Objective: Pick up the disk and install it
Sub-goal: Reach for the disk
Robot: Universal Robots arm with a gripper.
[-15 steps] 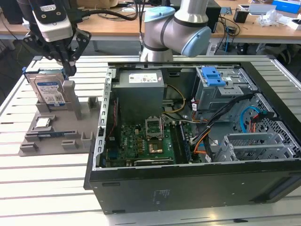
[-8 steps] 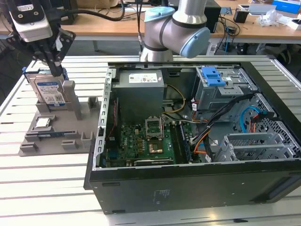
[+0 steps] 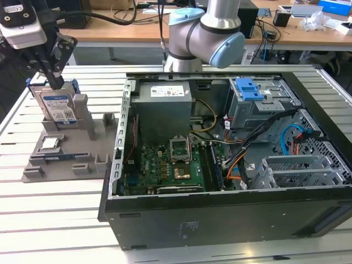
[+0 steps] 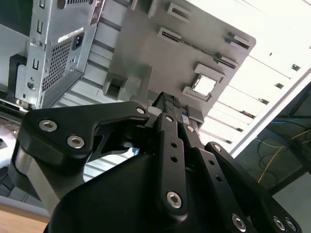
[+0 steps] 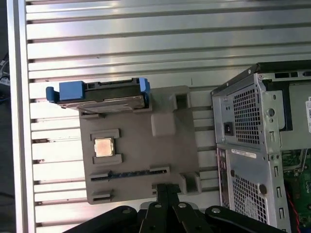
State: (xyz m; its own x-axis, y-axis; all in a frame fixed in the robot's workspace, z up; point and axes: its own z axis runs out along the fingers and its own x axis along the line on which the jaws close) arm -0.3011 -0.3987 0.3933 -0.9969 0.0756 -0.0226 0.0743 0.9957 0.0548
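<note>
Pincer at top edge of upright disk in grey holder; open or gripping, can't tell.

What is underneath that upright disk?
A grey tray: the disk stands on edge in it. The disk's lower edge, and the part of the tray directly beneath it, are hidden.

Silver metal disk with blue plastic rails, matt grey plastic holder, ribbed metal table
</note>
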